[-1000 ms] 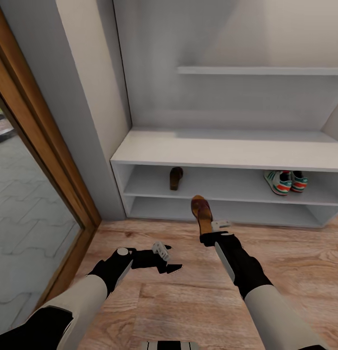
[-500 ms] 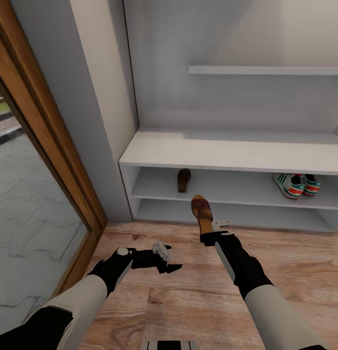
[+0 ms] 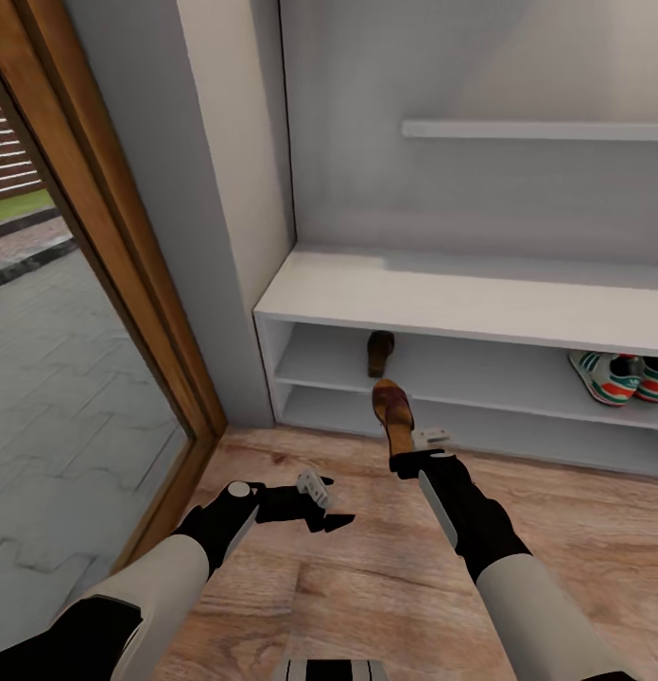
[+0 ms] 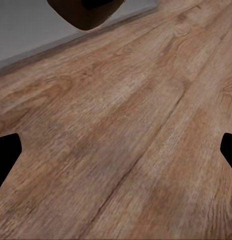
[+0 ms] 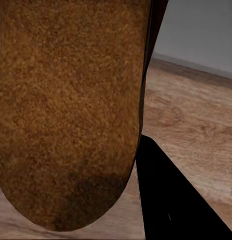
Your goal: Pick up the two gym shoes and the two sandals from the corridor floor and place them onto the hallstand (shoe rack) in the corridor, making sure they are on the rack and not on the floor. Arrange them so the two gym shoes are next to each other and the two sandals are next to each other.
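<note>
My right gripper (image 3: 411,452) is shut on the heel end of a dark brown sandal (image 3: 392,412), held above the corridor floor (image 3: 367,577) with its toe toward the hallstand (image 3: 461,303). Its tan footbed (image 5: 71,110) looms close in the right wrist view, beside one black finger (image 5: 171,200). The second sandal (image 3: 380,353) lies in the upper shelf slot near the left end. Both gym shoes (image 3: 617,375) sit side by side in the same slot at the far right. My left gripper (image 3: 329,504) hangs open and empty low over the floor, its fingertips (image 4: 6,155) wide apart.
A glass door in a wooden frame (image 3: 130,265) runs along the left, with a grey wall corner (image 3: 225,236) between it and the rack. A wall shelf (image 3: 537,130) hangs above the bench. Bare plank floor (image 4: 126,140) stretches under both arms.
The whole picture has slid: rack, shelved sandal and gym shoes now sit further right, so the camera has moved. Both arms and the held sandal keep their places in the view.
</note>
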Robot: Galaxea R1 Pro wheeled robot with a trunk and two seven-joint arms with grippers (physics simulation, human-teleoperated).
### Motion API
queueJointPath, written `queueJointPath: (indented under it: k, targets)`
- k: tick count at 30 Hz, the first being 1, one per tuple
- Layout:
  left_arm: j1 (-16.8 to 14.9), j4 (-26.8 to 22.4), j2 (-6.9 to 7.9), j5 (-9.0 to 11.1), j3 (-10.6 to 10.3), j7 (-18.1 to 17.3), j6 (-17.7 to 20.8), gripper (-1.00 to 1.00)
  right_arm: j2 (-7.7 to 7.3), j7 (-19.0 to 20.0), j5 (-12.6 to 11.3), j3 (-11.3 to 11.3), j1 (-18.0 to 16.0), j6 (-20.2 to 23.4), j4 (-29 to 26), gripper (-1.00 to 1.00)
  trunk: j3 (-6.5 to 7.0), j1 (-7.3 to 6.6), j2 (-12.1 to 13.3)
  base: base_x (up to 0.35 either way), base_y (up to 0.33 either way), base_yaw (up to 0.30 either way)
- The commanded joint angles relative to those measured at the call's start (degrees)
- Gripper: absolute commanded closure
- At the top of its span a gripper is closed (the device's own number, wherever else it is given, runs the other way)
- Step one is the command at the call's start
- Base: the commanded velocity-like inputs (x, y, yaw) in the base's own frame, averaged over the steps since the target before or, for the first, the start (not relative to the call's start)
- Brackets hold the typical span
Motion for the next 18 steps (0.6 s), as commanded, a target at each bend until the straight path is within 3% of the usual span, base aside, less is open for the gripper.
queueJointPath:
  k: [1, 9, 18]
  targets:
    - [0.0, 0.0, -0.02, -0.6, 0.1, 0.0, -0.5, -1.00, -0.02, -0.5, -0.4, 0.1, 0.0, 0.2, -0.1, 1.00, -0.08, 0.01, 0.0, 0.209, -0.186, 0.084]
    - [0.0, 0.0, -0.02, -0.6, 0.1, 0.0, -0.5, -1.00, -0.02, -0.5, -0.4, 0.0, 0.0, 0.2, -0.2, 1.00, -0.13, 0.01, 0.0, 0.066, -0.050, 0.019]
    - [0.0, 0.0, -0.02, -0.6, 0.1, 0.0, -0.5, -1.00, -0.02, -0.5, -0.4, 0.0, 0.0, 0.2, -0.2, 1.00, -0.13, 0.01, 0.0, 0.170, -0.111, 0.000]
